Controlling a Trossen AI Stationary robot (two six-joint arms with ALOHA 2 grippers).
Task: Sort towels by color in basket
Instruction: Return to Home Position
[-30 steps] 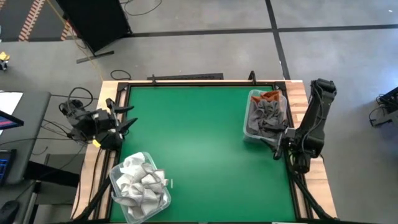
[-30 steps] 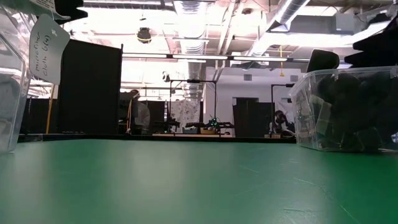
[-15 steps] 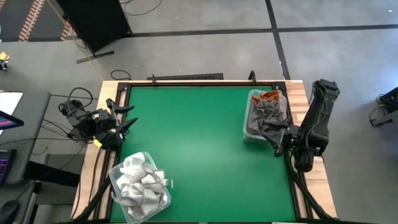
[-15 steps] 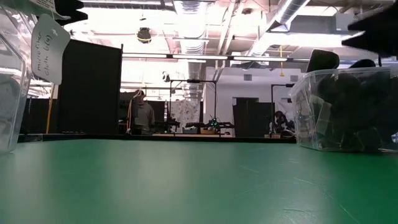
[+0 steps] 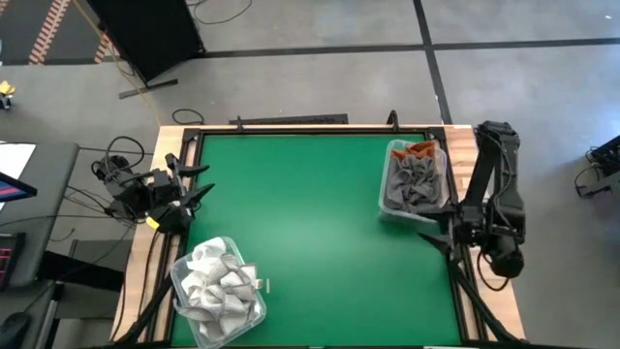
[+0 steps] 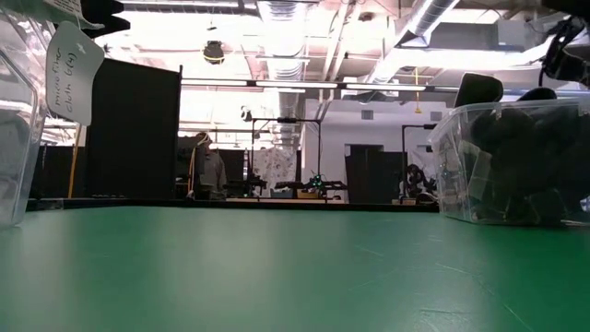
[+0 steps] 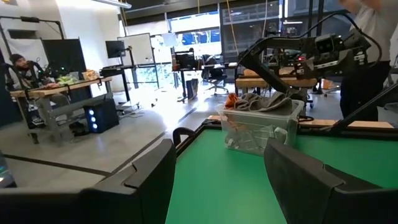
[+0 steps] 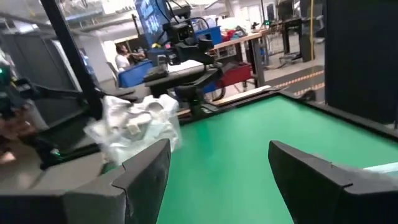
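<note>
Right claw (image 5: 434, 231), spread and empty, has backed off the right-edge towel bin (image 5: 384, 194) — it could clip the rim; left claw (image 5: 205, 179) waits open.

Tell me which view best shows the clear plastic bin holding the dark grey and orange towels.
The high view: it looks straight down into the clear plastic bin, showing grey towels and a rust-orange one. The low view shows only its side wall; the left wrist view shows it far off; the right wrist view misses it.

green table (image 6: 295, 277), clear bin (image 6: 450, 161) of dark towels (image 6: 516, 175) at right, tagged bin (image 6: 14, 129) at left edge, person (image 6: 210, 171) far behind.
</note>
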